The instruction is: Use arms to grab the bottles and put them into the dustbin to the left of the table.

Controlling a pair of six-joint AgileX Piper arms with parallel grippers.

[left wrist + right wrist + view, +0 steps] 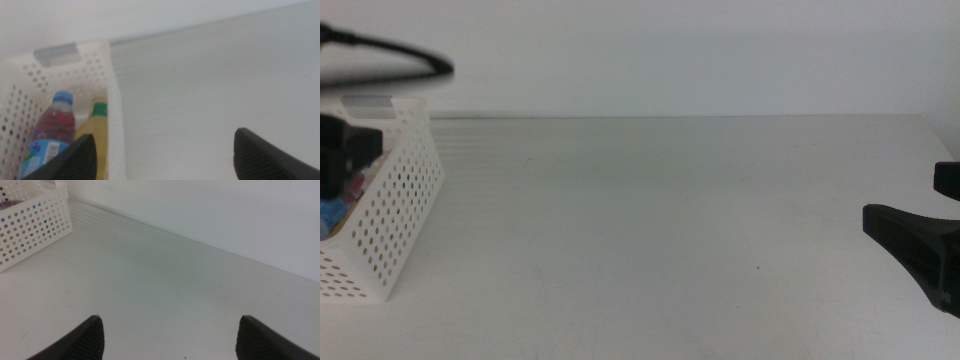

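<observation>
A white plastic dustbin [395, 205], its walls dotted with small round holes, sits at the left edge of a pale grey table [670, 230]. Inside it lie a red bottle [50, 132] with a blue cap and blue label, and beside it a yellow tea bottle [95, 137] with a green band at its neck. The left gripper [165, 155] hangs over the dustbin's rim, jaws spread wide and holding nothing. The right gripper [170, 337] waits at the table's right side, high over the bare surface, jaws likewise apart and empty.
</observation>
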